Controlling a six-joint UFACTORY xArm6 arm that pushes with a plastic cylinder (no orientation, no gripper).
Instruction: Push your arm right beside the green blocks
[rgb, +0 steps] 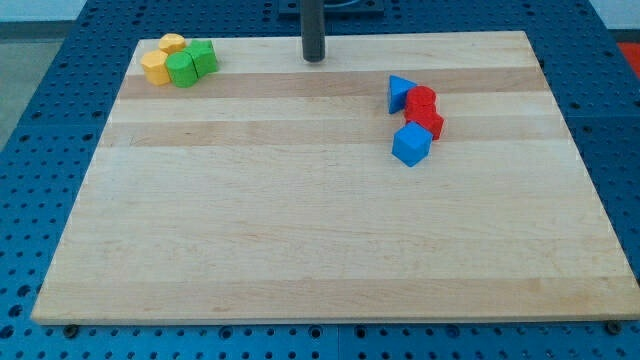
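Two green blocks sit at the view's top left of the wooden board: a green star (204, 56) and a rounded green block (182, 69) just left and below it, touching. Two yellow blocks touch them: one (172, 44) above and one (154, 67) to the left. My tip (314, 58) is the end of a dark rod near the board's top edge, about a hand's width to the right of the green star and apart from it.
A cluster lies right of centre: a blue triangular block (400, 92), two red blocks (421, 99) (426, 121) and a blue cube (411, 145). The wooden board (320, 240) rests on a blue perforated table.
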